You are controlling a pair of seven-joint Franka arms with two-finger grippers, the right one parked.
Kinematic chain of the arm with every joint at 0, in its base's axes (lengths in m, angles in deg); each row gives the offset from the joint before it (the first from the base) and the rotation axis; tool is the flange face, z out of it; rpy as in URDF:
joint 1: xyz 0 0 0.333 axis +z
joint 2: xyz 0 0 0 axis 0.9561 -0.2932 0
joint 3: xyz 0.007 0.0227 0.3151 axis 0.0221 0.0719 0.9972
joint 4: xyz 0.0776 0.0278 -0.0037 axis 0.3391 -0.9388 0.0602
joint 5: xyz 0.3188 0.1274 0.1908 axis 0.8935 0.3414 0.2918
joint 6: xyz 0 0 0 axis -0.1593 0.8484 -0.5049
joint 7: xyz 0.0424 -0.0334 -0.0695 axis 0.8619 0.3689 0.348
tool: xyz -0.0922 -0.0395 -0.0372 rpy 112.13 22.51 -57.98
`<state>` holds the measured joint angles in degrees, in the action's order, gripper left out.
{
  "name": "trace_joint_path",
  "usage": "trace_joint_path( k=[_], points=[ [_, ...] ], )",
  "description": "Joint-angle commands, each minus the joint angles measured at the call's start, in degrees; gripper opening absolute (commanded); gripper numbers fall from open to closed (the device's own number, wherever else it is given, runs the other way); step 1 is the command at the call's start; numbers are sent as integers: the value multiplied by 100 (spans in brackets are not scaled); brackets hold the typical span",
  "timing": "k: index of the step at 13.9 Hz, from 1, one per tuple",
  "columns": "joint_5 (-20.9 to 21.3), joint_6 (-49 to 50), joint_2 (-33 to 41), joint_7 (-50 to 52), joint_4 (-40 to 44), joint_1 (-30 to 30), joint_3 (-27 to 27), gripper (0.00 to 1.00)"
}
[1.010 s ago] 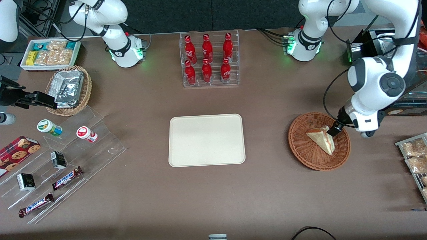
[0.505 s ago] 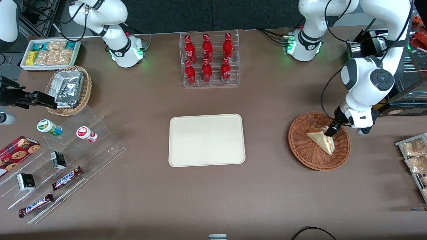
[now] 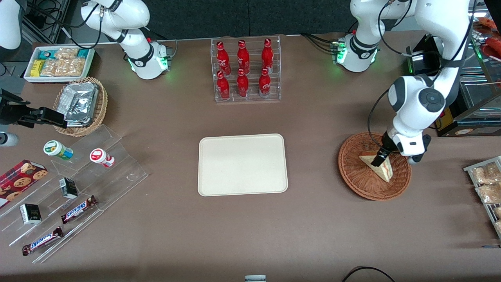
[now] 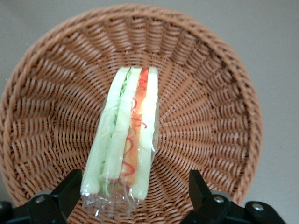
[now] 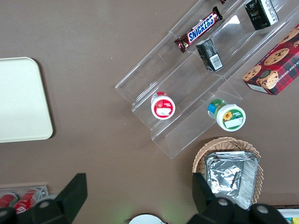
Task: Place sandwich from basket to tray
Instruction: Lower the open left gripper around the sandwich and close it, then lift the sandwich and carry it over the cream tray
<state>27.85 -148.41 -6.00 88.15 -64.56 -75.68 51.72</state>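
Observation:
The sandwich [image 3: 381, 167] is a plastic-wrapped wedge of pale bread with red, orange and green filling. It lies in the round reddish-brown wicker basket [image 3: 362, 184] toward the working arm's end of the table. The left arm's gripper [image 3: 380, 158] hangs just above the sandwich's end. In the left wrist view the gripper [image 4: 133, 189] is open, with a black finger [image 4: 70, 189] on each side of the sandwich [image 4: 126, 140] inside the basket [image 4: 210, 116]. The cream tray [image 3: 242, 164] lies empty at the table's middle and also shows in the right wrist view [image 5: 21, 100].
A clear rack of red bottles [image 3: 245, 70] stands farther from the front camera than the tray. Snack packets [image 3: 485, 184] lie at the working arm's table edge. A clear stepped stand [image 3: 74, 188] with snacks, a tan foil-pack basket [image 3: 80, 105] and a white snack box [image 3: 58, 62] sit toward the parked arm's end.
The left arm has moved lower over the basket. Its gripper moved from the sandwich's outer side to directly above its end.

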Motion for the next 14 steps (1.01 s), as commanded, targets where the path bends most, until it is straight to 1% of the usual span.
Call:
trace_joint_path(
  k=[1,3,4,5,6,7,8,10,11,14],
  points=[
    [57,-146,-207,0,-20,-43,31,100],
    [145,-146,-278,-17,7,-34,48,99],
    [172,-138,-278,-17,7,-17,57,93],
    [172,-129,-278,-17,16,-8,66,67],
    [172,-103,-261,-17,16,1,66,28],
    [172,-76,-234,-17,33,1,66,0],
    [172,-7,-217,0,112,-8,66,0],
    [172,719,-164,61,523,-43,40,0],
    [172,1333,-112,88,839,-69,13,0],
    [172,3126,-14,193,1954,-551,-57,0]
  ],
)
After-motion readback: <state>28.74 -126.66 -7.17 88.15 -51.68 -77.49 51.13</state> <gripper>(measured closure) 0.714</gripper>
